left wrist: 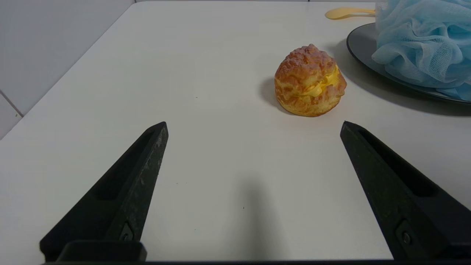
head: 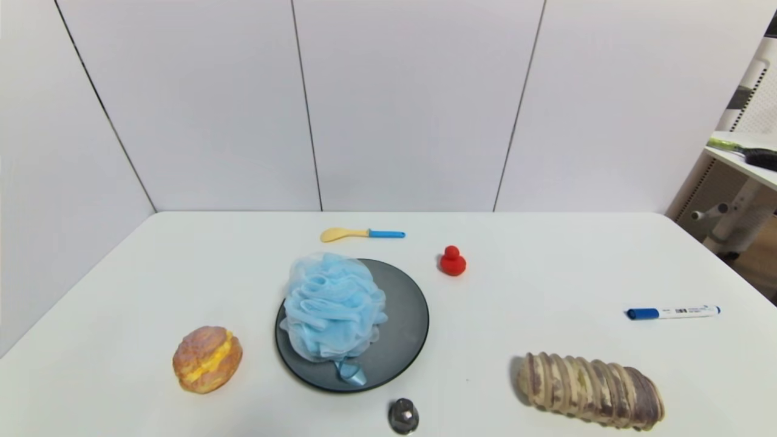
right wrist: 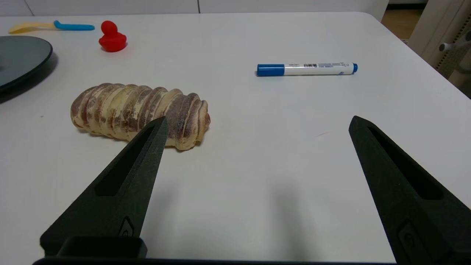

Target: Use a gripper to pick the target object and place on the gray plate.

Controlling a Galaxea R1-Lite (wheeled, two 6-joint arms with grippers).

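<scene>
Seen from the head: gray plate lay at lower centre of the frame on the white table, with the blue bath pouf resting on its left half, overhanging the plate's left rim, ribbon loop trailing toward the near rim. Scattered around: a cream puff at lower left, well apart from the plate; a yellow spoon with a blue handle beyond the plate; a small red duck to the upper right of it; a blue-capped marker at right; a striped bread loaf at lower right; a small shiny metal knob at the bottom edge, just below the plate. No gripper visible in this view. Seen from the left wrist: plate rim and pouf sat in the upper right corner, spoon bowl at the top edge, cream puff right of centre beside the plate, apart from it. Left gripper hung above bare table in the lower half of the frame, fingers spread wide, holding and touching nothing. Seen from the right wrist: plate edge showed at the left margin, spoon and duck at upper left, marker at upper centre-right, loaf left of centre, partly hidden behind one fingertip. Right gripper likewise spread wide over open tabletop, empty.
</scene>
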